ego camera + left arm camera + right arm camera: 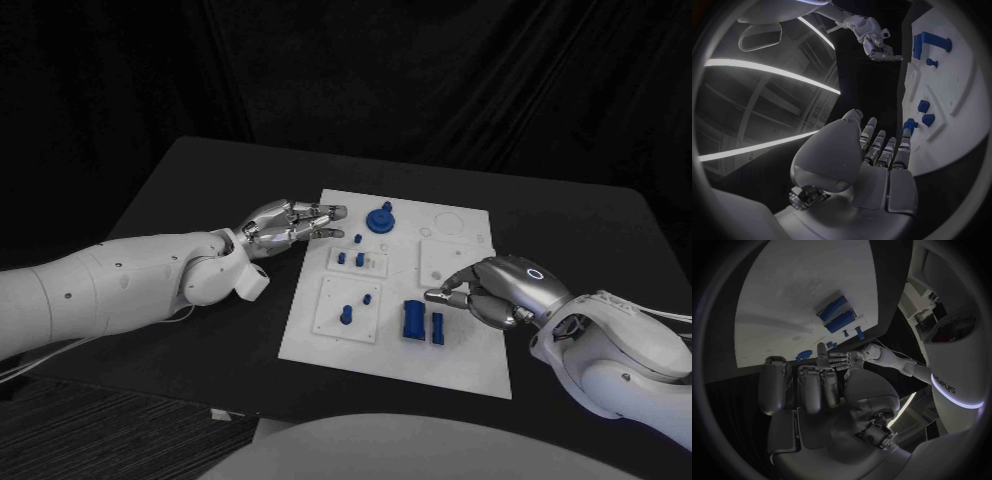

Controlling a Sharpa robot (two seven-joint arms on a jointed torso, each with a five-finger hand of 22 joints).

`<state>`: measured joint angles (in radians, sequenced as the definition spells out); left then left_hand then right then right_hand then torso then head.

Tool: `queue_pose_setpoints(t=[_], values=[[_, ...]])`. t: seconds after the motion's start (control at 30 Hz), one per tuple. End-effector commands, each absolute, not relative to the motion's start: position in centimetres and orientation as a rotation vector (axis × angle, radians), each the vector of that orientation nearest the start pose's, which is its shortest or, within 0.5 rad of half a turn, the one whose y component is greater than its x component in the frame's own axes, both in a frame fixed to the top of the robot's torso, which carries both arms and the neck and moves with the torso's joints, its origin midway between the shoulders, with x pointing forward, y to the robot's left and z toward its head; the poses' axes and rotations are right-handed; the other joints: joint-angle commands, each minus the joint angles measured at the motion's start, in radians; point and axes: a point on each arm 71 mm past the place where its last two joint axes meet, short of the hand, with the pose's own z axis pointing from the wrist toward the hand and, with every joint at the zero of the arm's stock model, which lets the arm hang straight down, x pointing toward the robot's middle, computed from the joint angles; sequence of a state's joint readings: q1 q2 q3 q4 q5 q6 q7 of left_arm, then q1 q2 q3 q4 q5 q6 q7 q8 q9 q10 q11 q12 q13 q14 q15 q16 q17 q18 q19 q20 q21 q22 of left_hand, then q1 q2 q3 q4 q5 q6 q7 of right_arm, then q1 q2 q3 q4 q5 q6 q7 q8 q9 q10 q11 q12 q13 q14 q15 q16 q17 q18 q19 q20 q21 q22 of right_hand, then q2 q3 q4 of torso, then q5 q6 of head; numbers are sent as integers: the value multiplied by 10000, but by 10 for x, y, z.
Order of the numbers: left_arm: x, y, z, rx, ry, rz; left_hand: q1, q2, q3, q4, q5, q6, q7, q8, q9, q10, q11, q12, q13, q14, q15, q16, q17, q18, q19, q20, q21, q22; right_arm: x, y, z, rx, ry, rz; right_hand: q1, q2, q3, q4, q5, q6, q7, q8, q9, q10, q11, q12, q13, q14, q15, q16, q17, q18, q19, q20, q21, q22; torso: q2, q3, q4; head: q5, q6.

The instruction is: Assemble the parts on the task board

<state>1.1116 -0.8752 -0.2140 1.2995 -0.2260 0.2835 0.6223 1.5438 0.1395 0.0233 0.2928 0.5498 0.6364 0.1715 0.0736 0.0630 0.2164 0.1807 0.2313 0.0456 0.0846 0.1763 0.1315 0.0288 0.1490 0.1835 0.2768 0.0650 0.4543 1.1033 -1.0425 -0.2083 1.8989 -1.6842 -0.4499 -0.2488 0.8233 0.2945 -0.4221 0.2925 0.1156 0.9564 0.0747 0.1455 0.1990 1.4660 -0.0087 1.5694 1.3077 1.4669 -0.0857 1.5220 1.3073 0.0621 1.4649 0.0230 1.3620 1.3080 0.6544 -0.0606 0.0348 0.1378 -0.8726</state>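
While both arms reach in over the black surface, the white rectangular task board lies in its middle, carrying several small blue plastic parts. The left robot hand hovers at the board's left edge near its far corner, fingers stretched out side by side toward the board and slightly apart, with nothing between them; the left wrist view shows the same outstretched fingers just short of a small blue part. Near those fingertips stands a round blue knob-like part at the far end of the board. Closer in sit two short blue pegs on a raised white square, and two more blue pegs on a second white square nearer the robot. Beside them lie two long blue rectangular blocks, close together. The right robot hand is over the board's right side, just beside the blocks, its fingers curled inward; I cannot tell whether anything is held in them.
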Motion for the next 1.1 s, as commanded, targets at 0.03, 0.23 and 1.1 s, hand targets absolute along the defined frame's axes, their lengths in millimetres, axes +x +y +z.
queue_pose_setpoints(t=[0.03,0.23,1.1], values=[[457,271,-262,-7799,15044,-18714,-902,30,-512,19,-207,19,-48,55,6,-123,-193,-45,-26,-235,-226,-264,-55,256,-384,-162,-141,-430,361,-195,-237,-2061,17385,6949,-285,1,56,10,260,230,57,-4,-81,1048,119,14,2631,808,116,37,1328,-151,287,94,40,2001,-12,4,-11,-16,0],[453,277,-253,-7319,13789,-18544,-1729,32,-1511,11,-934,-597,-448,-94,-71,-638,-776,-416,-91,-641,-869,-877,-174,122,-1136,-989,-300,-1874,362,-203,-249,-1073,18635,6734,-528,12,169,19,290,387,122,-46,-157,1048,186,14,2631,801,194,31,1300,-143,267,166,10,1989,-7,-4,7,19,0],[456,278,-257,-7456,14088,-18166,-796,765,-2048,-30,-401,-1253,-521,-214,-126,-1174,-853,-730,-152,-732,-702,-1178,-229,247,-1801,-676,-588,-4177,359,-201,-265,4,19523,7140,-762,-27,931,-6,1376,584,147,-362,-501,1048,218,14,2631,798,230,47,1297,-148,279,245,106,2007,0,-5,4,19,0]])
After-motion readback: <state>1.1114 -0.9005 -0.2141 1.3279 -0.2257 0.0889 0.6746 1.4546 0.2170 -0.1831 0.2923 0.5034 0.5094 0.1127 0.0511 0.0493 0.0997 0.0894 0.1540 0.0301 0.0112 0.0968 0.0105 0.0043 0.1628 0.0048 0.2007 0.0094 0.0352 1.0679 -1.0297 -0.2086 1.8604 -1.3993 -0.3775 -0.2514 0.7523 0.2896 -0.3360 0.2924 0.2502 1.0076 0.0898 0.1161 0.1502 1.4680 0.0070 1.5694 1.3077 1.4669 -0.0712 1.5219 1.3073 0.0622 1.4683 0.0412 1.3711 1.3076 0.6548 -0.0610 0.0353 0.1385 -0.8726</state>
